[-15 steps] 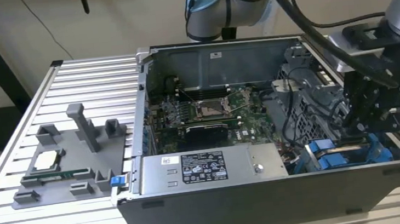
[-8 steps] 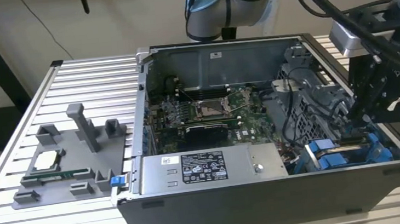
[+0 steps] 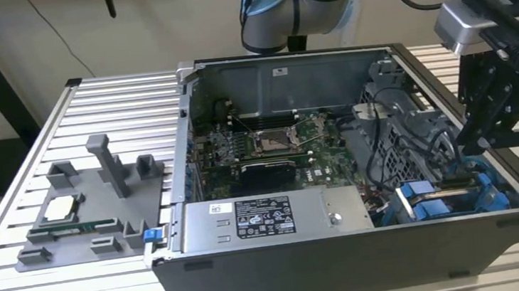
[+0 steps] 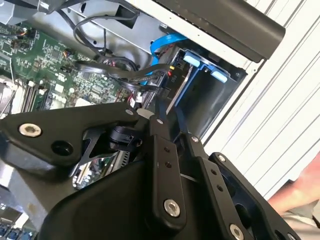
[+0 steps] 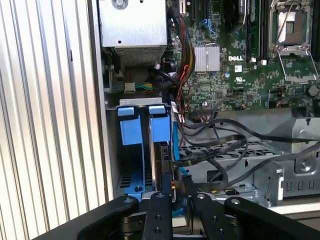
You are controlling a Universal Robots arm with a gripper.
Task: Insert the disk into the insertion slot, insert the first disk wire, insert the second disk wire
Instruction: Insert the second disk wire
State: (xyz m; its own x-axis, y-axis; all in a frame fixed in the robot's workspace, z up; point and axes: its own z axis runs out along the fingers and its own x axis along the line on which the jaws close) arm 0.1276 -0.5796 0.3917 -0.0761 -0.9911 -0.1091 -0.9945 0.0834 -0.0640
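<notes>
The disk (image 5: 162,165) stands on edge in the insertion slot (image 5: 131,172) of the grey drive cage, with its blue carrier tabs (image 5: 160,127) at the near end. In the exterior view the slot (image 3: 446,195) is at the case's front right corner. My gripper (image 5: 177,194) hangs right over the disk's connector end, its fingers (image 5: 159,215) open by a black disk wire (image 5: 188,184). In the second wrist view the gripper (image 4: 162,107) points at the disk's edge (image 4: 186,84), where black, red and yellow wires bunch. The exterior view shows the gripper (image 3: 474,148) above the case.
The open case lies on a slatted metal table (image 3: 95,118). The grey power supply box (image 3: 266,216) sits beside the cage and the motherboard (image 3: 269,144) behind it. Loose black cables (image 5: 225,140) cross the cage. A grey fixture (image 3: 94,204) stands at the exterior view's left. A hand (image 4: 300,200) is nearby.
</notes>
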